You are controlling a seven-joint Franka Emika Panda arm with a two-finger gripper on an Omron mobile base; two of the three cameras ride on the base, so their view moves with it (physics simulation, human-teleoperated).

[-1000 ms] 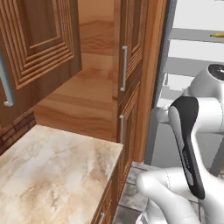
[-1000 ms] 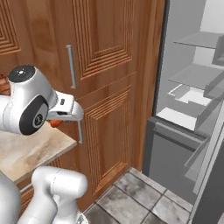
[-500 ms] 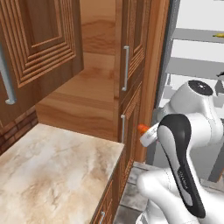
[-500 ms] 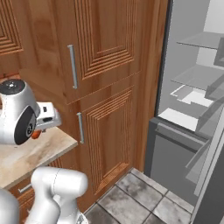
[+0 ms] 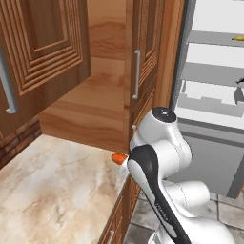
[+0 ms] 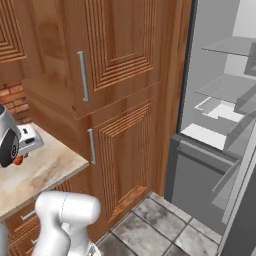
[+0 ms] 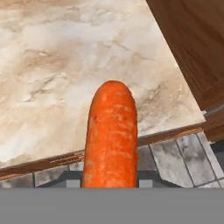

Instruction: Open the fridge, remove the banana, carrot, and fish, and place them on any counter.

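On the left lies the beige marbled stone table (image 5: 57,190), backed by red brick (image 6: 12,97) and overhung by ridged wooden wall cabinets (image 5: 43,52) with long grey handles. Over its front edge, the stubby orange carrot (image 7: 111,135) is clenched in the jaws of the white arm's gripper (image 5: 125,162), its tip jutting over the stone. Next comes a tall wooden cupboard (image 6: 117,115) above grey floor tiles (image 6: 150,225). Rightmost, the tall grey fridge (image 6: 220,130) stands open, showing white walls, grey shelves and, on an upper shelf, the small yellow banana (image 5: 238,38).
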